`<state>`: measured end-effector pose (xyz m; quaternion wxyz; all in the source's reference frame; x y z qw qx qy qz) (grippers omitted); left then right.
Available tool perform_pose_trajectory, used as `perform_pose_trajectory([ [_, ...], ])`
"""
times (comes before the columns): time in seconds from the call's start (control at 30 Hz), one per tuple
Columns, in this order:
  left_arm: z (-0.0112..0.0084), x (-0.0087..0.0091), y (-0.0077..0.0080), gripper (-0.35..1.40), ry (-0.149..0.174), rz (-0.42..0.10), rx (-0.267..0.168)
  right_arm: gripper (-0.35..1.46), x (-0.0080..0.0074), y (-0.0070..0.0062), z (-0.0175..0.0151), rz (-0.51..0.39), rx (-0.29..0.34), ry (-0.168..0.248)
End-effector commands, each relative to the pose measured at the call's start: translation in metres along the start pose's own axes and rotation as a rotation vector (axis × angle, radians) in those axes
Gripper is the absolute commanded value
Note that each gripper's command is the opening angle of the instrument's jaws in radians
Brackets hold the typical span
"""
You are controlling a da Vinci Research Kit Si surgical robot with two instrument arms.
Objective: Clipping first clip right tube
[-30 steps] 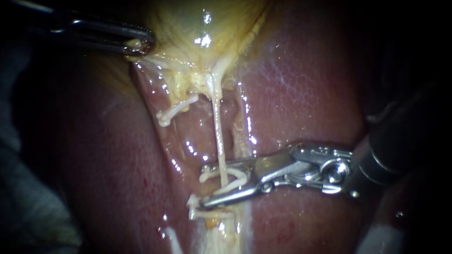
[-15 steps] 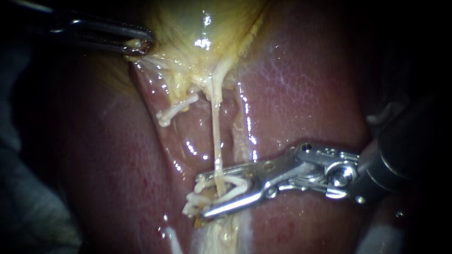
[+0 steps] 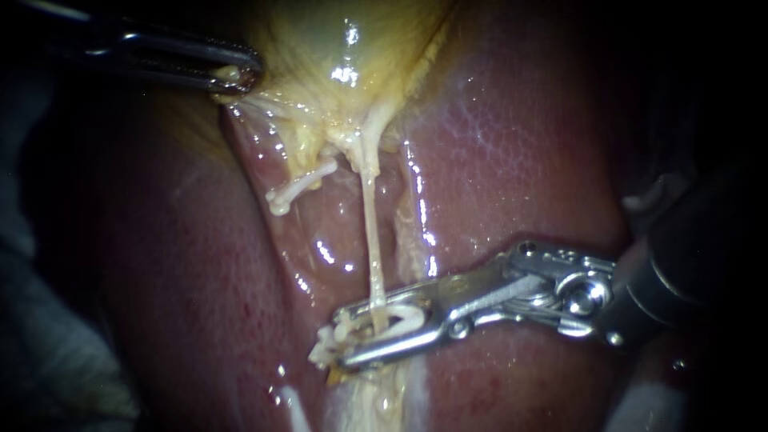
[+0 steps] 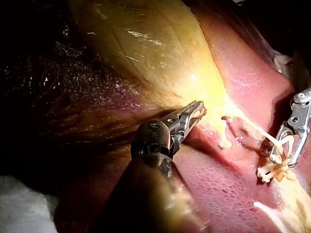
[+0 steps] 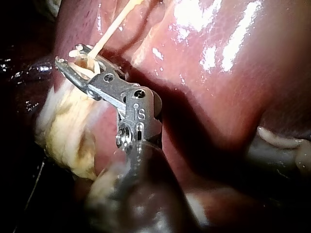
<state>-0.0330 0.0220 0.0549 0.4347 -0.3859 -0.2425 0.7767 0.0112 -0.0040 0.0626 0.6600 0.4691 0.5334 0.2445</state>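
Right instrument [image 3: 342,336] jaws closer, clip [image 3: 400,314] around tube [image 3: 370,232], left instrument [image 3: 240,76] gripping gallbladder [image 3: 336,40]

The liver [image 3: 520,160] was seen bedded against a pale cloth [image 3: 56,376]; the gallbladder [image 3: 344,40] was laid directly upon the liver.

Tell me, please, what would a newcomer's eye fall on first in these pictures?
Most striking is the right instrument, low in the endoscope view. Its shiny jaws are still parted, holding a white clip set around the thin pale tube, which is stretched straight over the reddish liver. Next comes the glistening yellow gallbladder at the top, pinched at its edge by the left instrument's jaws.
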Motion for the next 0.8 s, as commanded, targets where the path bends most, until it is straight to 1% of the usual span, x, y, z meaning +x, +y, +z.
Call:
perform_pose_trajectory([
  [0.03, 0.0, 0.0, 0.0, -0.35, 0.0, 0.0, 0.0, 0.03, 0.0, 0.0001, -0.0001, -0.001, -0.003, 0.002],
  [0.17, 0.0, 0.0, 0.0, -0.35, 0.0, 0.0, 0.0, -0.16, -0.0001, 0.0001, -0.0005, 0.004, -0.001, 0.001],
  [0.2, 0.0, 0.0, 0.0, -0.35, 0.0, 0.0, 0.0, -0.23, -0.0001, 0.0001, -0.0006, 0.004, -0.001, 0.0],
  [0.23, 0.0, 0.0, 0.0, -0.35, 0.0, 0.0, 0.0, -0.34, -0.0002, 0.0001, -0.0007, 0.004, -0.003, 0.002],
  [0.3, 0.0, 0.0, 0.0, -0.35, 0.0, 0.0, 0.0, -0.35, -0.0003, 0.0, -0.0009, 0.034, -0.004, 0.002],
  [0.37, 0.0, 0.0, 0.0, -0.35, 0.0, 0.0, 0.0, -0.35, -0.0003, 0.0, -0.001, 0.033, -0.018, 0.012],
  [0.8, 0.0, 0.0, 0.0, -0.35, 0.0, 0.0, 0.0, -0.35, -0.0004, 0.0001, -0.0011, 0.033, -0.02, 0.016],
])
